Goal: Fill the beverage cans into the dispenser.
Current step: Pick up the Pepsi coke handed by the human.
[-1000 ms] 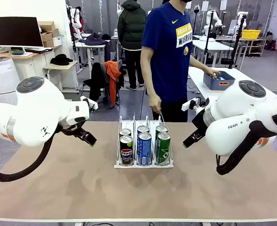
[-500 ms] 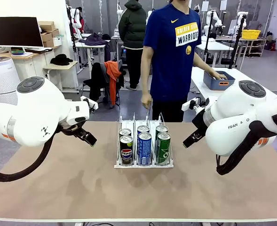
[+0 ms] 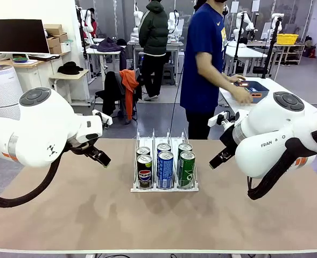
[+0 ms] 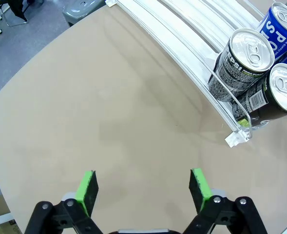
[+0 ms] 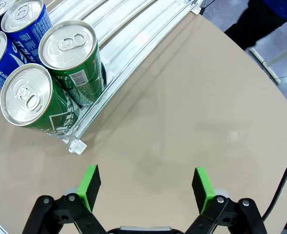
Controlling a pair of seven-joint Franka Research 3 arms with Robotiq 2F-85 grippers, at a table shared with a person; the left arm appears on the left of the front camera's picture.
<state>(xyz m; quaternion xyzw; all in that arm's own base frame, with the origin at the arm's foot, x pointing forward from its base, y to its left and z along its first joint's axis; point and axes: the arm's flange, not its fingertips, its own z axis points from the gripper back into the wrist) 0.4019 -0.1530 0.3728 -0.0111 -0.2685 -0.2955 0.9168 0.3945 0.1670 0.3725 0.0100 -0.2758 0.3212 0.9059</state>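
Front view, going left to right: my left tool [image 3: 100, 157] hangs above the bench [image 3: 67, 215], left of the dispenser [image 3: 163, 188] and well apart from it, jaws spread wide and gripping nothing; the left wrist view shows its green pads [image 4: 88, 187] over bare bench top, with the dispenser's near left corner beyond them. The dispenser sits mid-bench with six beverage cans [image 3: 163, 148] upright at its near end, two per lane: Pepsi cans [image 3: 144, 173] in the left lane, blue Pocari cans [image 3: 165, 169] in the middle, green cans [image 3: 187, 168] on the right. My right tool [image 3: 221, 158] hangs right of the dispenser, apart from it, likewise open and empty. At the far side a person [image 3: 204, 64] is turned towards a blue bin [image 3: 261, 88] on another table
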